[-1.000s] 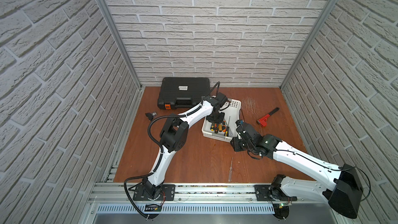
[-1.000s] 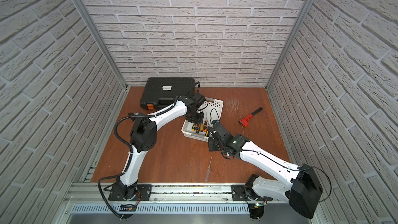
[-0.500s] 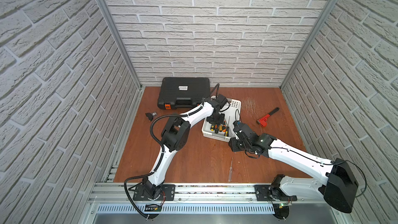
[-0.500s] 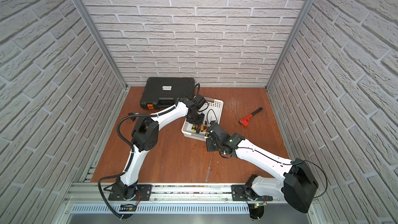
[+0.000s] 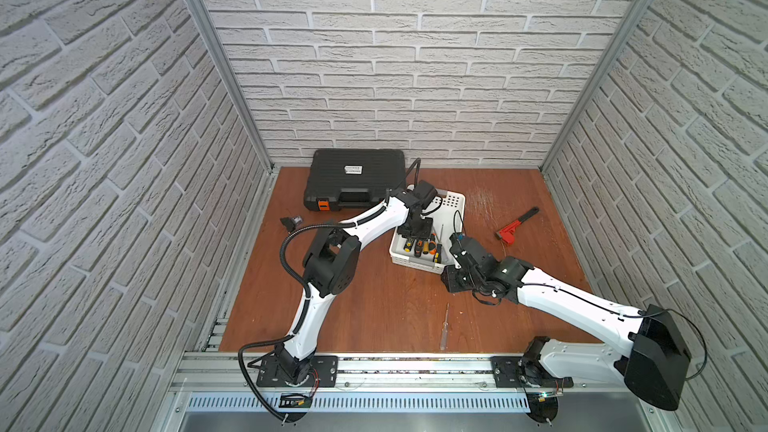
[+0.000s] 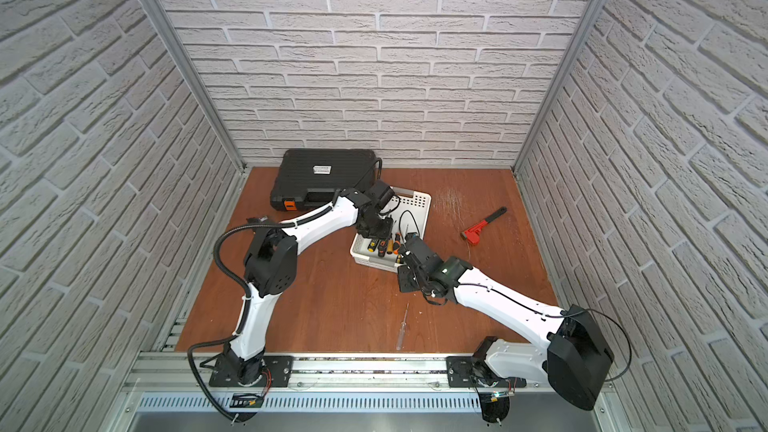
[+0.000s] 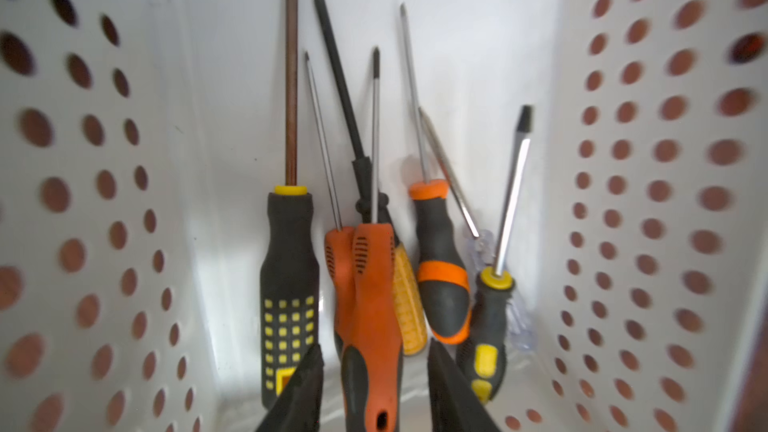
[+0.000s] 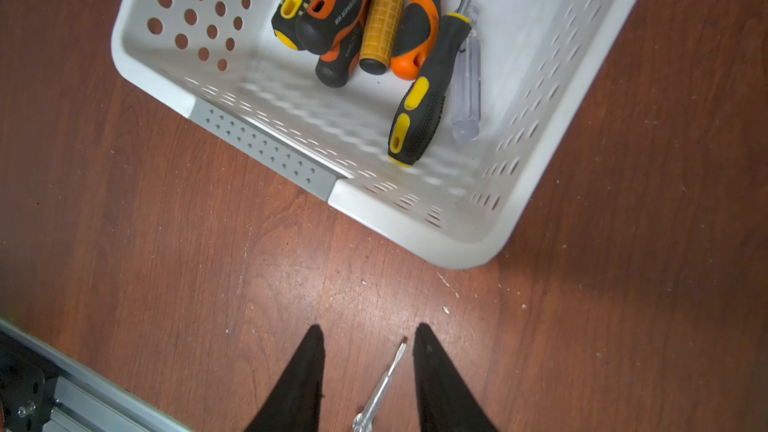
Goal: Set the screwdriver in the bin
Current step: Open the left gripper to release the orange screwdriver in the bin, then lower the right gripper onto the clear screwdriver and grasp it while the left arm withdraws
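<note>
The bin [image 5: 453,201] [image 6: 419,200] is a white holed basket at mid table, and several screwdrivers lie in it. My left gripper [image 5: 415,234] [image 6: 376,232] reaches down into the bin. In the left wrist view the left gripper [image 7: 374,344] is open, with an orange-and-black screwdriver [image 7: 374,284] lying loose between its jaws and a gap on each side. Another slim clear-handled screwdriver [image 5: 444,326] [image 6: 402,328] lies on the table near the front. My right gripper [image 5: 454,280] [image 8: 369,326] hangs open above that screwdriver's tip [image 8: 392,363], just in front of the bin's rim [image 8: 415,234].
A black tool case [image 5: 353,178] stands at the back left, behind the bin. A red pipe wrench [image 5: 515,228] lies to the right. A small dark part [image 5: 291,221] sits at the left. The aluminium rail [image 5: 395,363] runs along the front edge.
The left gripper's jaws have spread apart inside the bin, letting go of the orange-and-black screwdriver. The right gripper has shifted slightly left in front of the bin.
</note>
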Tool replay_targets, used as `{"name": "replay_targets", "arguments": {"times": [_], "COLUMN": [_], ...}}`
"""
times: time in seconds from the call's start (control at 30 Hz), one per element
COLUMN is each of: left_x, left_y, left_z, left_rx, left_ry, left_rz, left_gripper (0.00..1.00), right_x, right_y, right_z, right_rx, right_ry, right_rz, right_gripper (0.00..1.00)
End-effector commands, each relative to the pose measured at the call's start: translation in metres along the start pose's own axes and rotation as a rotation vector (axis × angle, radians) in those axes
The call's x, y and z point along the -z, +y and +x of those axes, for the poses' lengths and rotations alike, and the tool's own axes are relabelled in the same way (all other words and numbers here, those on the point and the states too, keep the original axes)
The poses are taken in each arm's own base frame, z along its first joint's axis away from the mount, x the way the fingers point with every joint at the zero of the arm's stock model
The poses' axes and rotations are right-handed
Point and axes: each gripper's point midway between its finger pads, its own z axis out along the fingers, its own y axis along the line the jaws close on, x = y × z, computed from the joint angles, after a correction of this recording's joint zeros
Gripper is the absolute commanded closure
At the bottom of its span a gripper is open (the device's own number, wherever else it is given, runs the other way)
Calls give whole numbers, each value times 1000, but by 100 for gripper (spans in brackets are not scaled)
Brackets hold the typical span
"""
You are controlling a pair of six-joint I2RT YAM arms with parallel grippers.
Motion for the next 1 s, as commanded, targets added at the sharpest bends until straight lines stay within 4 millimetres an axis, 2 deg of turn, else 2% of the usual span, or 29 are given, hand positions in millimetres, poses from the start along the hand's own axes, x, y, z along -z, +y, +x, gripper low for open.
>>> {"name": "replay_targets", "arguments": {"times": [0.0,0.2,0.37,0.47,0.6,0.8,0.97], "left_x": [46,80,98,103,110,119,123], "left_y": [-13,-4,17,24,32,65,90], "left_z": [-20,-9,13,30,50,79,102], "left_rx": [7,11,21,45,85,117,154], "left_ry": [-119,-187,-235,-252,-302,-337,-355], "left_rz": [85,90,41,51,69,-39,-112], "left_gripper": [57,57,57,57,52,49,47], "right_x": [11,16,15,13,11,5,-7], "right_y": [4,-3,-4,-3,-2,4,14], "right_z": [-9,0,22,41,65,93,112], "right_rx": [-6,-30,-82,-122,-162,-127,-99], "right_ry": [-23,8,51,94,140,216,276], "right_rz": [0,50,77,87,106,149,148], "right_gripper": [62,61,57,54,47,46,49]}}
